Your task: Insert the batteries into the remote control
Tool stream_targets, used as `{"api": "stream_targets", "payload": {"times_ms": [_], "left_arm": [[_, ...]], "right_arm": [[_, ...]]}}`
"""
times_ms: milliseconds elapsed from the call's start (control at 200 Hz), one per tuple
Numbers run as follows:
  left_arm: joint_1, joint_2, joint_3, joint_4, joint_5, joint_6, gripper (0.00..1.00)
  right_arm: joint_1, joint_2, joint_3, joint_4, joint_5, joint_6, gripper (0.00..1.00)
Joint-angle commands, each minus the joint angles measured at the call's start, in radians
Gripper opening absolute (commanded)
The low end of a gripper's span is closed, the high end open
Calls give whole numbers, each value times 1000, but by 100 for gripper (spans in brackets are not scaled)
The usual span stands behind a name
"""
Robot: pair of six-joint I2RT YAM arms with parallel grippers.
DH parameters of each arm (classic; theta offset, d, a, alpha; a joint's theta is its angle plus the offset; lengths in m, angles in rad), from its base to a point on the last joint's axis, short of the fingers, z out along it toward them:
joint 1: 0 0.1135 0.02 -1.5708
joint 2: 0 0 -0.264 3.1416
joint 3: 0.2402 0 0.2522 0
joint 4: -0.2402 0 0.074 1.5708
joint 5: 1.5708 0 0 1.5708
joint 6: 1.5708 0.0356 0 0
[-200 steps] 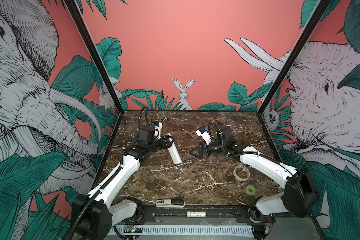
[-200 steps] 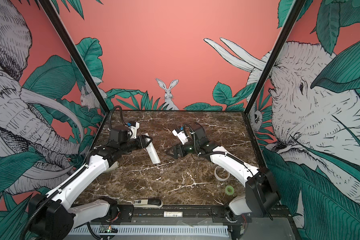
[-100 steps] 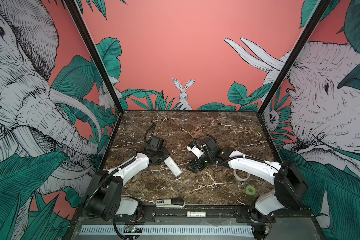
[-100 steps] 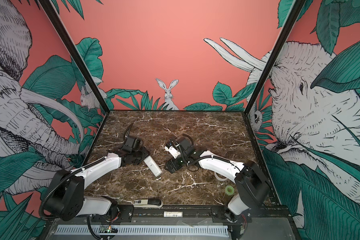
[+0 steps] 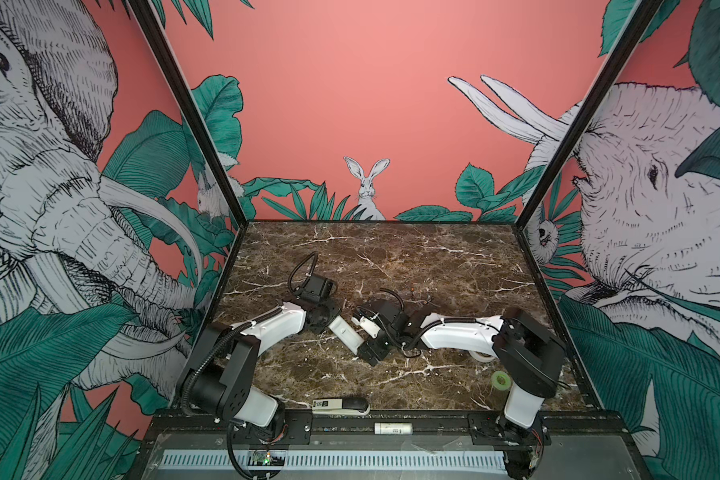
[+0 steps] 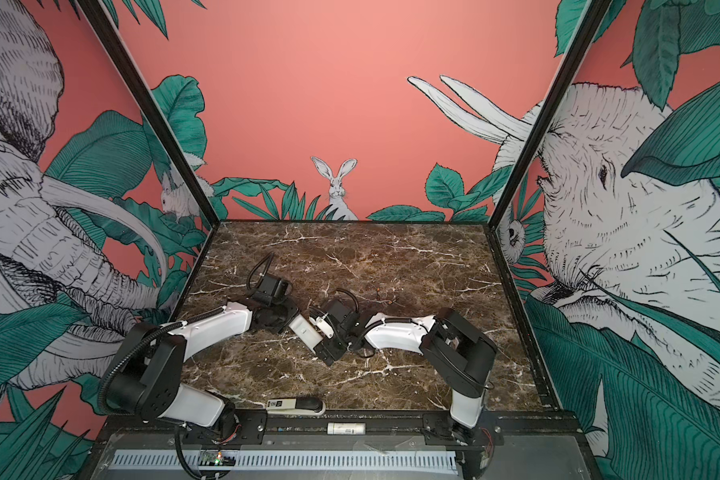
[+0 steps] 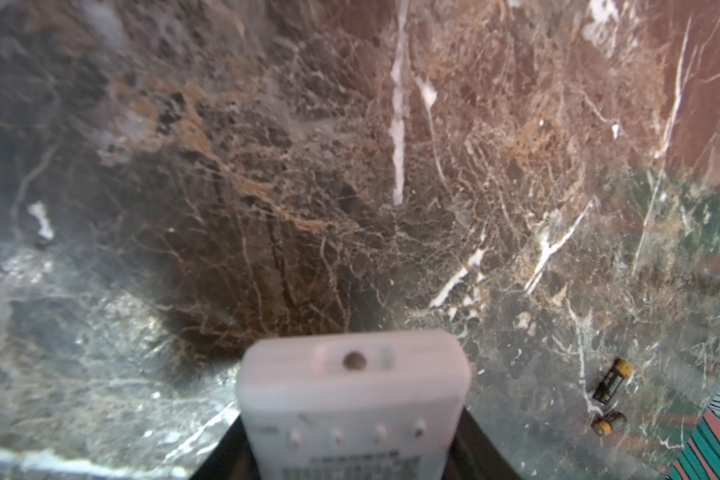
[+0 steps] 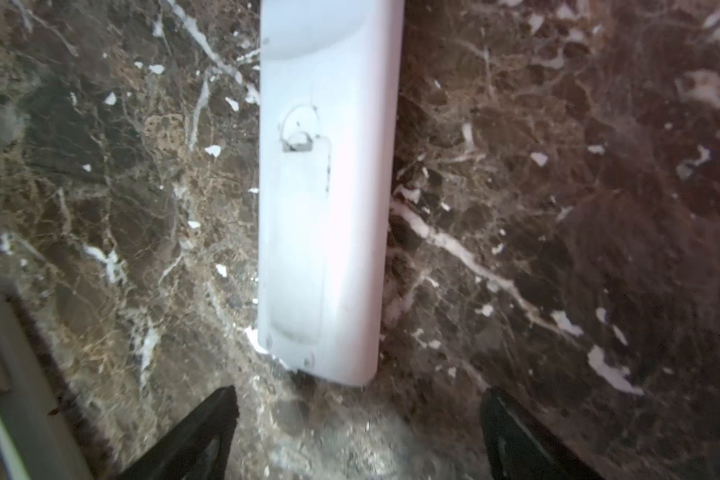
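Left of centre on the surface (image 5: 391, 257), gripping one end of the remote (image 5: 346, 332), back up, with the left fingers (image 7: 472, 451), apparently with its cover on. Holding the right fingers (image 8: 208, 428) spread and empty at its other end. Leaving both batteries (image 7: 612, 380) loose farther right; seemingly nothing loaded yet.

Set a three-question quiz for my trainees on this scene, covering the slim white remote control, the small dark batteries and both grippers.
1. True or false: the right gripper is clamped on the slim white plastic remote control.
2. Where are the two small dark cylindrical batteries? A: inside the remote. B: loose on the brown marble table. C: between the right gripper's fingers.
3. Fill in: the left gripper holds the ____ by one end.
Key: 1 false, its jaws stand open near the remote's free end. 2 B. 3 remote control.
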Motion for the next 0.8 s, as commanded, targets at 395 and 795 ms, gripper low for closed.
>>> {"api": "stream_targets", "payload": {"times_ms": [395,795], "left_arm": [[-6,-38,13,-48,-21,0,0],[-5,-66,8,-40,-1,7,0]], "right_arm": [[114,202,221,-20,350,-70,80],[147,257,284,-90,502,-45,52]]}}
